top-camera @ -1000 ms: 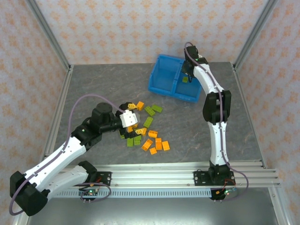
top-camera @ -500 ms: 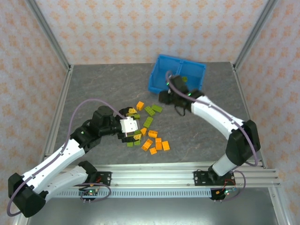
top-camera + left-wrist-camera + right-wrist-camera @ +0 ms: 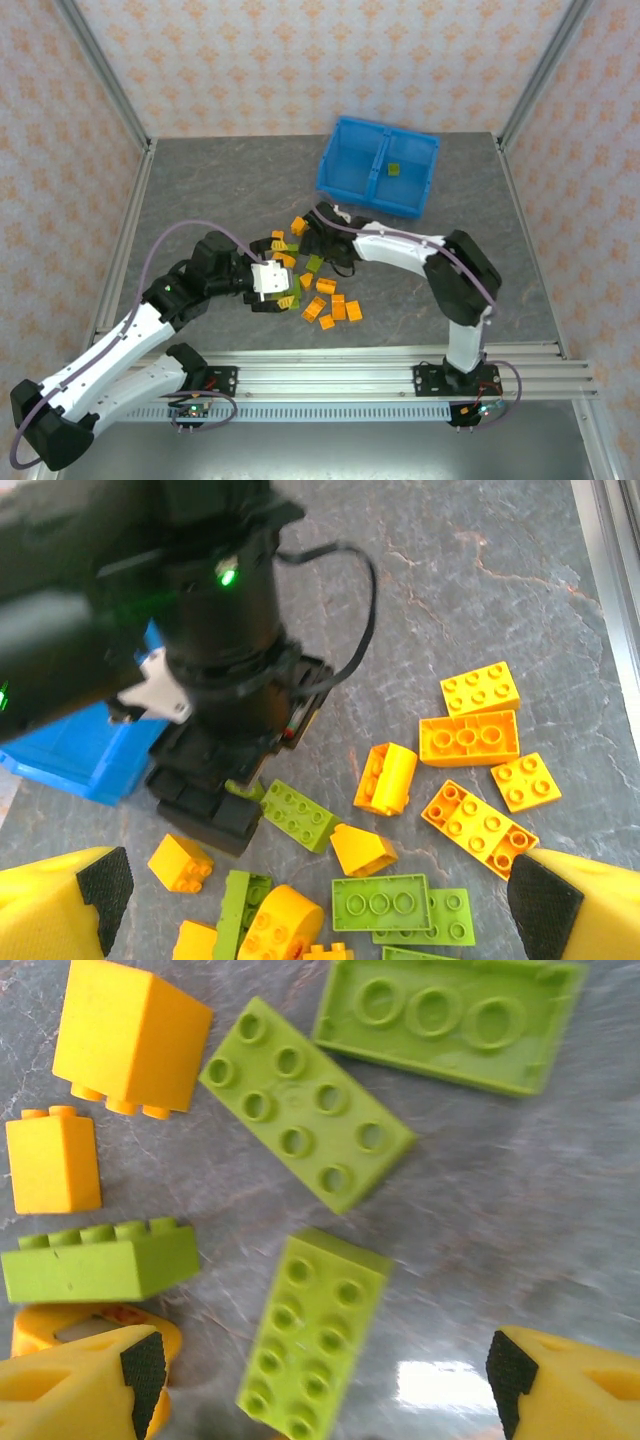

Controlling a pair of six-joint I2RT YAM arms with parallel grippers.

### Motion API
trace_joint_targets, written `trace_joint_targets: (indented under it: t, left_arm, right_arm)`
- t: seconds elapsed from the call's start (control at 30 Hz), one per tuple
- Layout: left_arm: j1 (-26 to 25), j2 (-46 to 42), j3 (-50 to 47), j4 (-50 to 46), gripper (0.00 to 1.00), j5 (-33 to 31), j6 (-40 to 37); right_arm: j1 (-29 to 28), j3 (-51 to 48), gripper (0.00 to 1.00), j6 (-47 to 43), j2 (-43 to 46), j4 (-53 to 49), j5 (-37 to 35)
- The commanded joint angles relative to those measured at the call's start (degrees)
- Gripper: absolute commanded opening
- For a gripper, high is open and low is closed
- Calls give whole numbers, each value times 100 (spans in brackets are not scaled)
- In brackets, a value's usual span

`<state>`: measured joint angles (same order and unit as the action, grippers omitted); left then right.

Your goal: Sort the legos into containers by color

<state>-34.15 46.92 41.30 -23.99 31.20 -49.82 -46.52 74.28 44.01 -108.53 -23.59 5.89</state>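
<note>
Both hands hang over the scattered legos (image 3: 338,308) in the middle of the grey surface (image 3: 200,190). The left hand (image 3: 320,910) is spread wide with nothing between its fingers, and the right hand (image 3: 320,1380) is likewise parted and empty just above olive-green bricks (image 3: 305,1100). Behind them the blue bin (image 3: 352,170) stands toward the far edge, one green brick (image 3: 394,170) lying in its right compartment.

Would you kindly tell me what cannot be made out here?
Left wrist view: the bright blue plastic bin is cut by the left edge and covered by the right arm.
Right wrist view: an orange plastic brick sits half behind the left pincer.
Top external view: the green plastic brick inside the bin is tiny; studs unreadable.
</note>
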Motion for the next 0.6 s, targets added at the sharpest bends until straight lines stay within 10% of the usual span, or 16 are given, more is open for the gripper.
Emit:
trace_joint_targets:
  t: [0.0, 0.57]
  left_arm:
    - [-45, -6, 171, -117, 100, -97, -117]
    - [-48, 284, 105, -436, 100, -370, -489]
  right_arm:
    - [-50, 325, 85, 396, -514, -32, 254]
    - [-59, -28, 28, 488, -353, -235, -647]
